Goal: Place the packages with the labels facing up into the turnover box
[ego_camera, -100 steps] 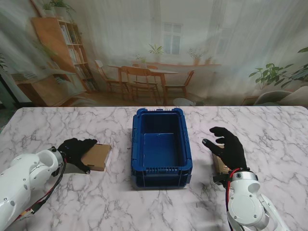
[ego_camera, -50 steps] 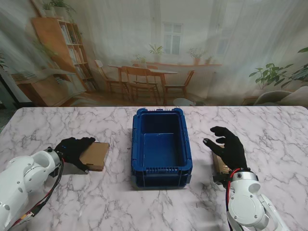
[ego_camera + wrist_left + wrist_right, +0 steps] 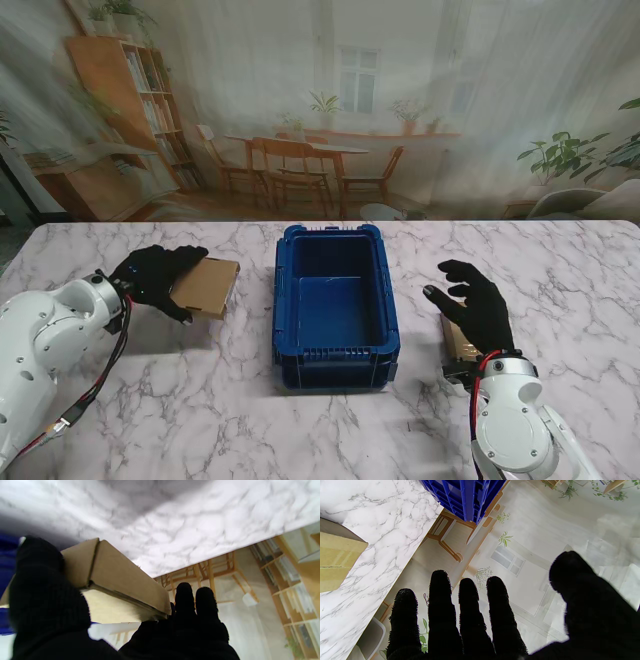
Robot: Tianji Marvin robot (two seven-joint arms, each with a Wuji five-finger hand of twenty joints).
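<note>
The blue turnover box [image 3: 336, 372] stands mid-table and looks empty inside. My left hand [image 3: 152, 276] is shut on a flat brown cardboard package [image 3: 205, 287], held off the marble just left of the box. The left wrist view shows that package [image 3: 125, 580] clamped between thumb and fingers [image 3: 192, 605]; no label shows on it. My right hand [image 3: 478, 308] hovers open, fingers spread, over a second brown package [image 3: 455, 345] lying on the table right of the box. That package [image 3: 335, 557] and the box's wall [image 3: 467, 497] show in the right wrist view.
The white marble table [image 3: 560, 290] runs wide on both sides of the box. Behind its far edge hangs a printed room backdrop [image 3: 330, 110]. Red and black cables trail along both forearms.
My left hand has lifted its package off the table and carried it farther from me and to the right, toward the box. The right hand has stayed in place.
</note>
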